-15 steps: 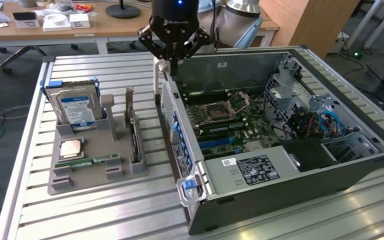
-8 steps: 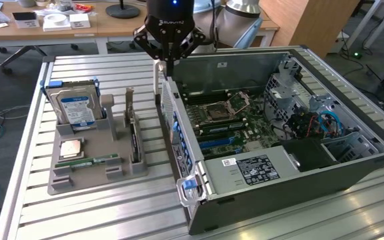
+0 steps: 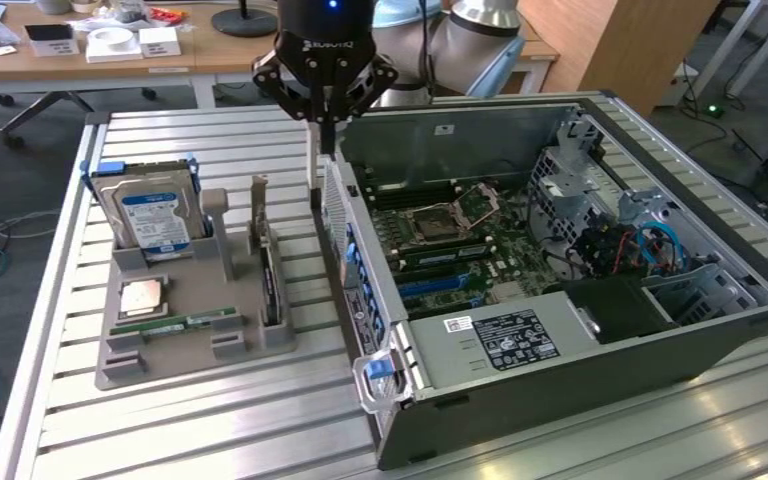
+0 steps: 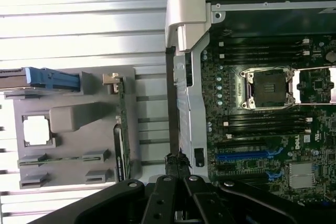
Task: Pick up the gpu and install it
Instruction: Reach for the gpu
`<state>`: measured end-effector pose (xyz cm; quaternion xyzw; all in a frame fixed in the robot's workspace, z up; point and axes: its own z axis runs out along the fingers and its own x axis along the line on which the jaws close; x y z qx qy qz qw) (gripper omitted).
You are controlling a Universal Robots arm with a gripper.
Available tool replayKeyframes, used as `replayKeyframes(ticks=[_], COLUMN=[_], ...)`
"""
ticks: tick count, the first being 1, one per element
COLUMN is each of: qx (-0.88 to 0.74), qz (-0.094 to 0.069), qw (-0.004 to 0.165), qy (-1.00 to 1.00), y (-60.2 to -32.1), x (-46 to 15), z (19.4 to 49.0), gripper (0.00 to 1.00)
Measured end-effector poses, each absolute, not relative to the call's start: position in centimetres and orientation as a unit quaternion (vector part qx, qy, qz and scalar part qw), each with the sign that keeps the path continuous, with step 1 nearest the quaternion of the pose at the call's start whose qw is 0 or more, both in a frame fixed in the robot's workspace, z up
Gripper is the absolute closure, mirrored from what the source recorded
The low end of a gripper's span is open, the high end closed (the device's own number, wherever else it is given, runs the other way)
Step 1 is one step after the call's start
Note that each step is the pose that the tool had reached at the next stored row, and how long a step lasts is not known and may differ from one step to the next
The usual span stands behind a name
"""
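The gpu (image 3: pixel 268 272) stands on its edge in a slot of the grey holder (image 3: pixel 184 350), its silver end bracket (image 3: pixel 259 200) sticking up. In the wrist view the gpu (image 4: pixel 120 140) shows as a thin green strip on the holder. My gripper (image 3: pixel 327 118) hangs shut above the strip of table between the holder and the rear wall of the open computer case (image 3: pixel 518 380). It holds nothing. The gpu lies to the exterior view's left of it and lower. In the wrist view the shut fingertips (image 4: pixel 177 162) point down beside the case's rear wall.
The holder also carries a hard drive (image 3: pixel 155 215) with a blue label, a CPU (image 3: pixel 140 298) and a RAM stick (image 3: pixel 177 323). The motherboard (image 3: pixel 444 240) lies exposed inside the case, with blue slots (image 4: pixel 247 156). The slatted metal table (image 3: pixel 184 440) spreads around both.
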<state>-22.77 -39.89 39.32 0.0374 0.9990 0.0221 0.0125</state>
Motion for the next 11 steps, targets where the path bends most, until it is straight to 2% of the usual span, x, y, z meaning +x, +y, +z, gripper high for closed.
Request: replayKeyframes(ticks=[11], qx=[0.037], qz=[0.022], qw=[0.012], qy=[0.999], y=[-39.9], x=[-24.5], z=[39.3], gripper=[0.89])
